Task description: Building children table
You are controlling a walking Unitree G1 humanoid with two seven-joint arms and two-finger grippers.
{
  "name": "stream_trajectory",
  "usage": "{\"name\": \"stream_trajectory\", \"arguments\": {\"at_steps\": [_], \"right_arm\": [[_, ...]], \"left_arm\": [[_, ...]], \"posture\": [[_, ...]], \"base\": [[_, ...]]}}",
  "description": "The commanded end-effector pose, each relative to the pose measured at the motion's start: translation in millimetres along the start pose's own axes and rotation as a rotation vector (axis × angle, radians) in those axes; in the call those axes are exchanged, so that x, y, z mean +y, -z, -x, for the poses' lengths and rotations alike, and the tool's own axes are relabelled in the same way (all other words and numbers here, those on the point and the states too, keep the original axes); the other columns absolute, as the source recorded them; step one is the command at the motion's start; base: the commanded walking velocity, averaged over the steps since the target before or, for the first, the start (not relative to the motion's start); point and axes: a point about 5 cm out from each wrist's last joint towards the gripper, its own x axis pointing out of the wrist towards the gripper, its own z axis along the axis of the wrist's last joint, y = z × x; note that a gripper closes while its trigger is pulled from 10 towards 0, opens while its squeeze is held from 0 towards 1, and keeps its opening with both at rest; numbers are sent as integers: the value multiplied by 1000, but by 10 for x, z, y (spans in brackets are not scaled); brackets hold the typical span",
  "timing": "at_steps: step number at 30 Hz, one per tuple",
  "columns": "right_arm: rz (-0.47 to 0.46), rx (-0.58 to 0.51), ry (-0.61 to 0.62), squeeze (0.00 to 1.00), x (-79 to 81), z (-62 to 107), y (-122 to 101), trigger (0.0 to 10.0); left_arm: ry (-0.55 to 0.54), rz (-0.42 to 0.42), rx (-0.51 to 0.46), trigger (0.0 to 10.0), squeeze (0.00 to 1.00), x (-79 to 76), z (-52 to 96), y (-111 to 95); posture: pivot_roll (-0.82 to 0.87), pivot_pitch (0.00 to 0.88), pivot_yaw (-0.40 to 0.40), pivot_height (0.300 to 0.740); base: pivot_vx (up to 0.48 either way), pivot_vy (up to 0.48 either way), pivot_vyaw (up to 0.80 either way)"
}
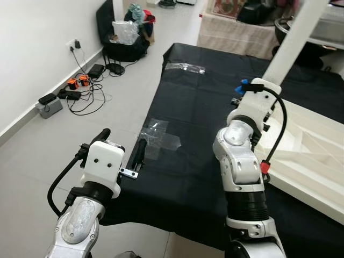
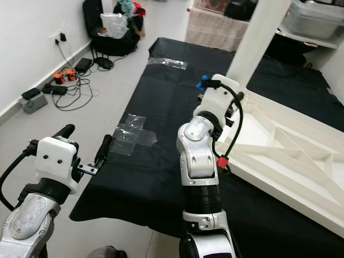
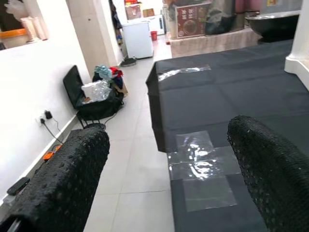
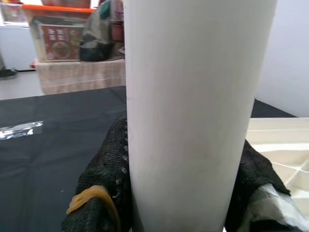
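Observation:
A thick white table leg stands upright at the far left corner of the upturned white tabletop, which lies on a black cloth. My right gripper is shut on the leg low down, one black finger on each side. My left gripper is open and holds nothing. It hovers at the cloth's left edge, with one finger over the cloth, close to a patch of clear tape.
Grey tiled floor runs along the left of the cloth, with cables and chargers by the white wall. A black bag with plastic stands further back. A second strip of tape lies on the cloth's far part. A cloth-covered bench stands behind.

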Motion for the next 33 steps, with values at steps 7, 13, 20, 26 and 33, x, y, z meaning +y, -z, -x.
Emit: {"name": "stream_trajectory", "arguments": {"at_steps": [7, 13, 20, 26, 33], "right_arm": [[114, 229, 246, 0, -410, -162, 525, 0], [93, 211, 220, 0, -338, -145, 481, 0], [2, 168, 38, 0, -100, -111, 351, 0], [-8, 187, -207, 0, 97, -43, 356, 0], [36, 200, -256, 0, 112, -35, 411, 0]], "left_arm": [[44, 10, 10, 10000, 0, -40, -24, 23], [69, 23, 20, 10000, 0, -73, -8, 35], [69, 22, 22, 10000, 0, -78, -3, 37], [69, 19, 19, 10000, 0, -69, -8, 33], [63, 17, 18, 10000, 0, -60, -8, 31]], "posture": [[90, 118, -74, 740], [94, 115, -72, 740], [94, 115, -75, 740], [92, 118, -77, 740], [90, 123, -77, 740]], "base": [[0, 0, 0], [0, 0, 0], [0, 0, 0], [0, 0, 0], [0, 0, 0]]}}
